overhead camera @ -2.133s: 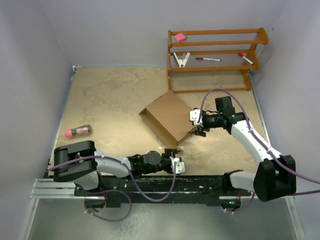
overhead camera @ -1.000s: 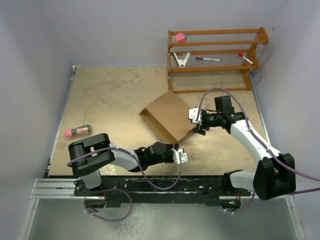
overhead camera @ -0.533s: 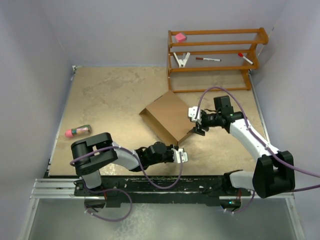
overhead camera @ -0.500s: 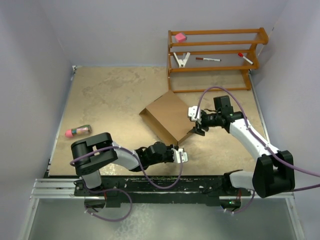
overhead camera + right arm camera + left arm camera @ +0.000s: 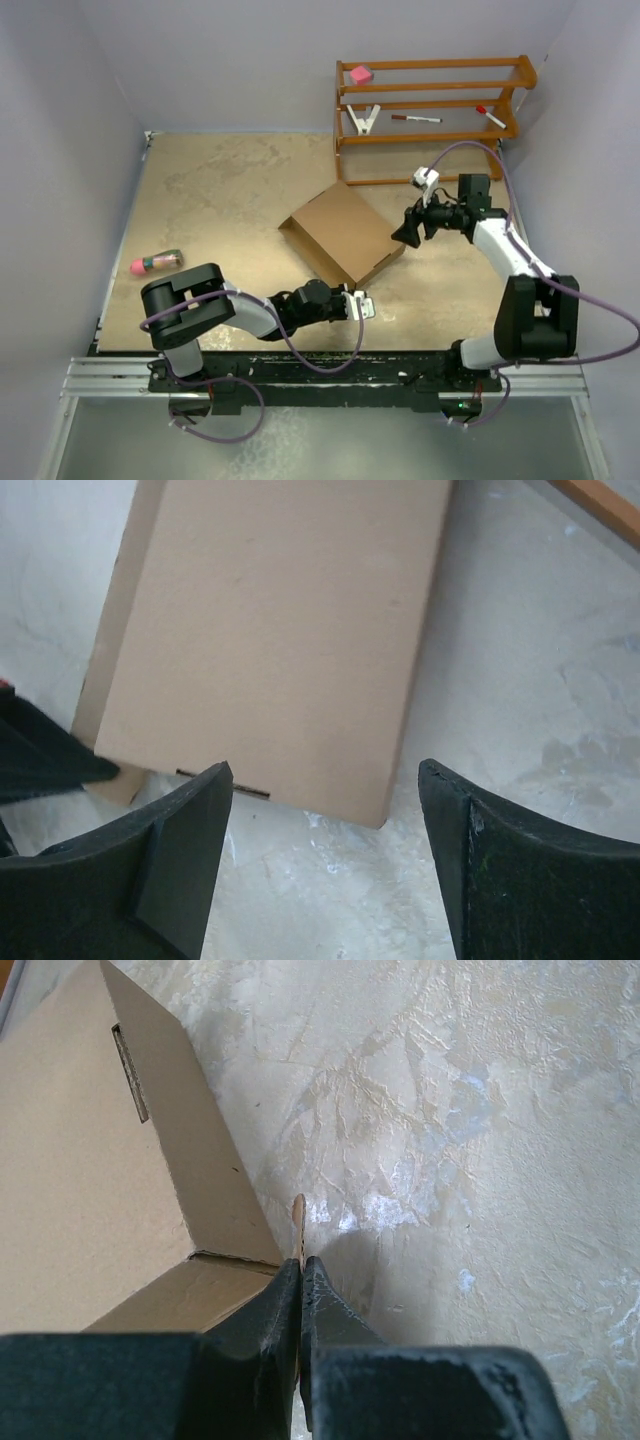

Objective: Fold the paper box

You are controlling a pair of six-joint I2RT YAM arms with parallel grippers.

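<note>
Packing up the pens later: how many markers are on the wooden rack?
2. One marker lies mid-shelf on the rack; the other marker lies tilted near that shelf's right end. None seems hidden.

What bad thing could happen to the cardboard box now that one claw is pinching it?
1. The left gripper is shut on just a thin flap edge at the corner of the paper box. The cardboard might slip out or crumple.
2. The right gripper is open and holds nothing, so if the left one pulls, the whole box may slide across the table instead of folding.
</note>
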